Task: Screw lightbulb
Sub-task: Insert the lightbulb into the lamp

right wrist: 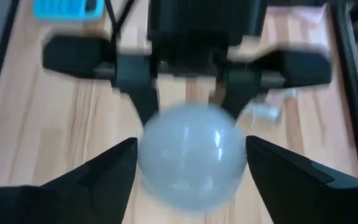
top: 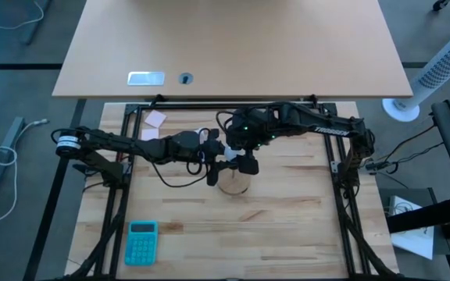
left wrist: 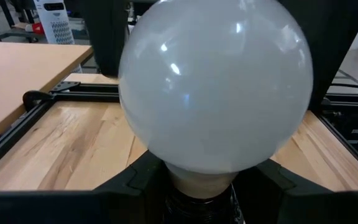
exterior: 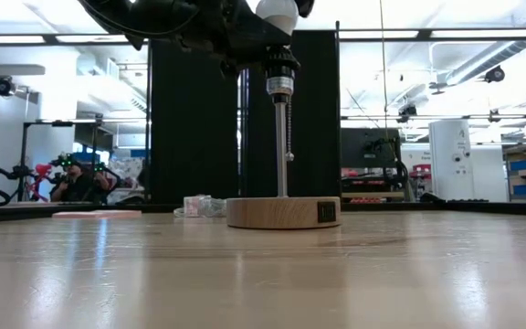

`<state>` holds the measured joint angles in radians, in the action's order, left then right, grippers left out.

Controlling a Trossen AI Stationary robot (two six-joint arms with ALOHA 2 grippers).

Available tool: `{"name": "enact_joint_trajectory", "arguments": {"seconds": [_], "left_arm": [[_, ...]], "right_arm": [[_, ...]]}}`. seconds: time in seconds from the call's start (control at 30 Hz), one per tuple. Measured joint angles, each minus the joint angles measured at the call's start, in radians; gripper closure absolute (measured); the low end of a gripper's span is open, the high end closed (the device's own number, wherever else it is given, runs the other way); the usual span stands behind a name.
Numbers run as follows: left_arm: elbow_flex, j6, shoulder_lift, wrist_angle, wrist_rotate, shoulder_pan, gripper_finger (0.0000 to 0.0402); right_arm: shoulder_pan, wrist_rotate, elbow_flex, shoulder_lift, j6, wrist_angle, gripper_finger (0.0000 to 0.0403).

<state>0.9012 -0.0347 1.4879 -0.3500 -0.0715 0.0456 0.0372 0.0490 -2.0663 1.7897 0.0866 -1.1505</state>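
Observation:
A lamp stands mid-table on a round wooden base [exterior: 283,212], with a thin metal stem and a black socket [exterior: 279,80] at the top. The frosted white lightbulb [left wrist: 215,87] sits upright in the socket. My left gripper [left wrist: 201,186] reaches in level from the table's left and is shut on the socket just under the bulb. My right gripper [right wrist: 191,162] slants down from the right, its fingers on the globe's two sides. From above, both grippers meet over the base [top: 233,186]. My left gripper pinches the black socket [left wrist: 197,208] between its two fingers, just below the bulb's neck. The fingers come level from the table's left and lie across the upright socket. The lamp stands on its base. My right gripper has the bulb's round globe between its two fingers [right wrist: 114,171], one on each side at its widest part [right wrist: 148,155]. It slants down from the table's right. The bulb stands upright in the socket.
A teal calculator [top: 141,242] lies near the front left. Pink notes [top: 155,119] lie at the back left, and a crumpled clear wrapper [exterior: 199,206] lies behind the lamp. Black frame bars [top: 123,195] edge the table, and a second tabletop [top: 233,47] stands beyond.

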Motion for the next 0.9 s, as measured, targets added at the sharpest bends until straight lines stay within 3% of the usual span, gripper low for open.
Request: {"name": "enact_joint_trajectory", "arguments": {"seconds": [0.3, 0.9], "left_arm": [[0.0, 0.0, 0.0, 0.001, 0.0, 0.0, 0.0255], [0.0, 0.0, 0.0, 0.001, 0.0, 0.001, 0.0255]], "right_arm": [[-0.002, 0.001, 0.009, 0.001, -0.026, -0.019, 0.0071], [-0.002, 0.001, 0.042, 0.0, -0.066, -0.025, 0.0116]]}}
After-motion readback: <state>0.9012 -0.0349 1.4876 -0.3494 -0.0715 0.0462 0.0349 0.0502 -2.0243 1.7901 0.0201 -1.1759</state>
